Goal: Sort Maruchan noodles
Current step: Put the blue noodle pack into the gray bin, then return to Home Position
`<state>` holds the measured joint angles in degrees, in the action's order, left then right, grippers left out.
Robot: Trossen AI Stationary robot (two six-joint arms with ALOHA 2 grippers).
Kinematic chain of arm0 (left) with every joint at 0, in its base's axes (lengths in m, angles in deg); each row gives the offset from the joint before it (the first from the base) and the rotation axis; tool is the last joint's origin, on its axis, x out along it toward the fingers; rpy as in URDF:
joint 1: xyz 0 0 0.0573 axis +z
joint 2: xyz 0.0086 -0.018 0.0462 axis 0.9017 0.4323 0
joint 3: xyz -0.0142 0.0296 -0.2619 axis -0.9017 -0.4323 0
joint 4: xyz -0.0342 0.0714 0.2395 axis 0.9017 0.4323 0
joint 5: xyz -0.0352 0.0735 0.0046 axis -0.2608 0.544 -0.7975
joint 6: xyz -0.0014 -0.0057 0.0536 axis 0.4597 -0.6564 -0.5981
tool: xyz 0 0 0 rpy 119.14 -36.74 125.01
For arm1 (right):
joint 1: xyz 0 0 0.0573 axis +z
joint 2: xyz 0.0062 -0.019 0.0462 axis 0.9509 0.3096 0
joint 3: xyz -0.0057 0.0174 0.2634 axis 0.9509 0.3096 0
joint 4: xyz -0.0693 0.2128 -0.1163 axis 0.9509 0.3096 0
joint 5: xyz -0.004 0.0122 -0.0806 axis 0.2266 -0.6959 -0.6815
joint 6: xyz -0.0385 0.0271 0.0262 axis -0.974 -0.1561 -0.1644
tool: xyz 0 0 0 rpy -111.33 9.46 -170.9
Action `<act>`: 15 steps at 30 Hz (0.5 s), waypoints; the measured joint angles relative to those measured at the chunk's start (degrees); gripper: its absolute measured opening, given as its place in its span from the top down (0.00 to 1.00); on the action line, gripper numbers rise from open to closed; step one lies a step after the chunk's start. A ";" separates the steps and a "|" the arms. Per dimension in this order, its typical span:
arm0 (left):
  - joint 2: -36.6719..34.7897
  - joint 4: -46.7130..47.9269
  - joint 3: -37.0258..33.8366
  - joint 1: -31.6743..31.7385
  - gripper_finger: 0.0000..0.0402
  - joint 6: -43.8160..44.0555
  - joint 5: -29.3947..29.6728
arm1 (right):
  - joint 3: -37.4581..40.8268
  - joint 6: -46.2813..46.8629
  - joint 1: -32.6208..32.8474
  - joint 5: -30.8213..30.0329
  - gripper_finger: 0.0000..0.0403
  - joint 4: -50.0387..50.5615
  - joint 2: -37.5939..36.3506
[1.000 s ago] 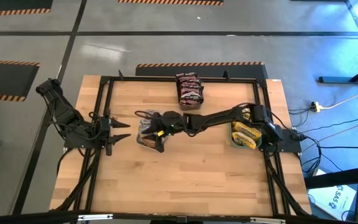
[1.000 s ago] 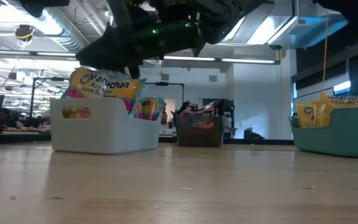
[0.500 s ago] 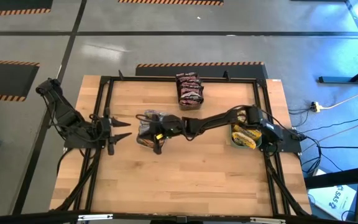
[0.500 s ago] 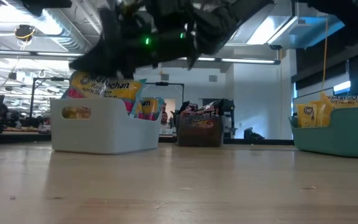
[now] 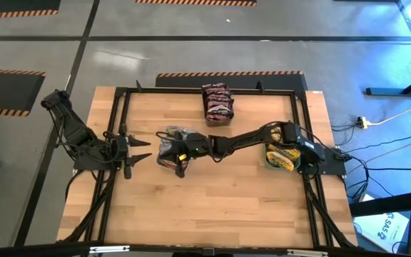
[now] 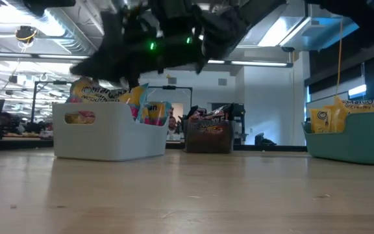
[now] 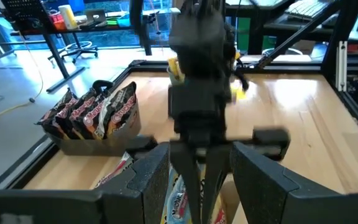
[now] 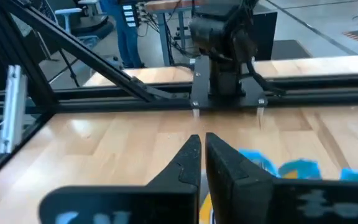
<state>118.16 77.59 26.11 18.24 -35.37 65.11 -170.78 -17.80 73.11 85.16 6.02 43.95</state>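
High view: the right hand (image 5: 178,158) reached across the pale wooden worktop (image 5: 212,200) to the clear grey bin (image 5: 167,147) of glossy noodle packets (image 5: 168,135); the left hand (image 5: 138,148) waited just beside that bin, fingers parted on nothing. A dark red-orange stack (image 5: 217,103) sat at the far edge, and yellow packets (image 5: 282,154) lay in the teal bin (image 5: 270,163) by the right arm's base.

Low view: a smooth white-looking tub (image 6: 109,132) with a rounded handle slot held crinkled yellow packets (image 6: 99,94), the dark arm blurred above them.

Left wrist view: shiny foil packets stood upright in a grey tray (image 7: 96,144).

Right wrist view: the two flat black fingers (image 8: 219,165) were pressed together, nothing visible between them, over the grained wood.
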 joint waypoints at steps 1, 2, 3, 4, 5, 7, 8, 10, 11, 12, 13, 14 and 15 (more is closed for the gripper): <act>-0.02 -0.34 0.00 0.00 0.59 0.03 0.01 | -0.05 -0.01 0.00 -0.54 0.98 -0.10 0.76; 0.00 -0.63 0.00 0.00 0.59 0.09 -0.01 | -0.04 -0.04 0.00 -1.08 0.98 0.19 1.52; 0.00 -0.85 0.00 0.00 0.59 0.11 0.01 | 0.05 -0.12 -0.02 -1.17 0.98 0.81 2.17; 0.09 -1.11 0.00 0.00 0.59 0.11 0.03 | 0.10 -0.21 -0.04 -1.23 0.98 0.91 2.48; 0.21 -1.29 0.00 0.00 0.59 0.09 0.04 | 0.13 -0.30 -0.04 -1.10 0.98 1.00 2.34; 0.45 -1.72 0.00 0.00 0.59 0.07 -0.03 | 0.16 -0.56 -0.04 -1.10 0.98 2.58 0.30; 0.58 -1.83 0.00 -0.01 0.59 0.09 -0.04 | 0.17 -1.34 -0.04 -1.06 0.98 3.56 -1.40; 0.91 -1.87 0.00 0.00 0.59 -0.04 -0.02 | 0.08 -3.63 -0.02 -0.84 0.98 7.23 -5.51; 1.14 -1.99 0.00 0.00 0.59 -0.34 -0.07 | -0.04 -4.36 0.02 -0.79 0.98 9.07 -7.41; 1.25 -1.99 0.00 0.00 0.59 -0.50 -0.12 | 0.19 -4.87 0.05 -0.70 0.98 10.80 -9.21; 1.36 -2.00 0.00 0.00 0.59 -0.48 -0.07 | 0.89 -5.14 0.26 -0.59 0.98 11.84 -10.83; 1.51 -2.35 0.00 0.02 0.59 -0.48 -0.03 | 2.15 -5.27 0.37 -0.62 0.98 12.43 -12.68; 1.74 -2.69 0.00 0.14 0.59 -0.50 -0.04 | 3.72 -5.46 0.39 -0.61 0.98 12.64 -14.50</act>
<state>119.91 74.90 26.11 18.38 -35.87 65.06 -167.05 -23.26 73.50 84.55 18.67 29.45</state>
